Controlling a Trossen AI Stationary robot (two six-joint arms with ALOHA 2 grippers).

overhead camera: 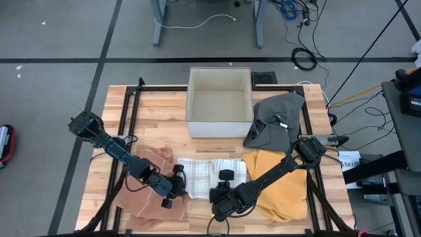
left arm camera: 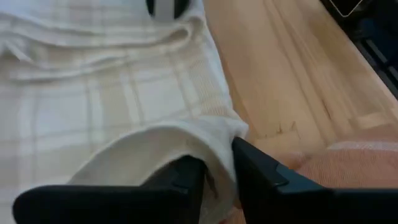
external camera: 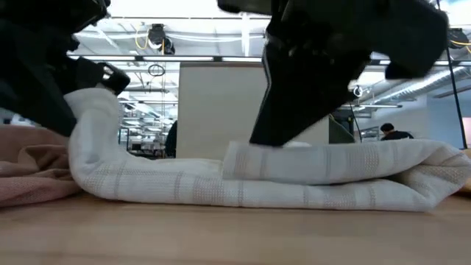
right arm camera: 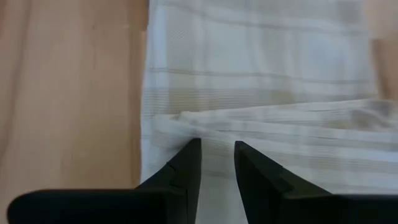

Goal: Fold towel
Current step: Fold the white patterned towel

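A white plaid towel lies partly folded near the table's front edge, between a pink cloth and a yellow cloth. My left gripper is shut on the towel's left end, which stands raised. My right gripper is at the middle of the towel's near side, shut on the edge of its upper layer. The remainder of the towel rests flat on the wood. My left gripper pinches the towel's left near corner between its two fingers, coming slanting down from the table's left. That end is lifted and curls over the fingers; the rest lies on the table. My right gripper has the edge of the folded-over upper layer between its fingertips, slanting down from above. That layer lies on the layer below it.
A white open box stands at the back centre. A grey cloth lies to its right. Black frame rails run along the table's sides. Bare wood shows in front of the towel.
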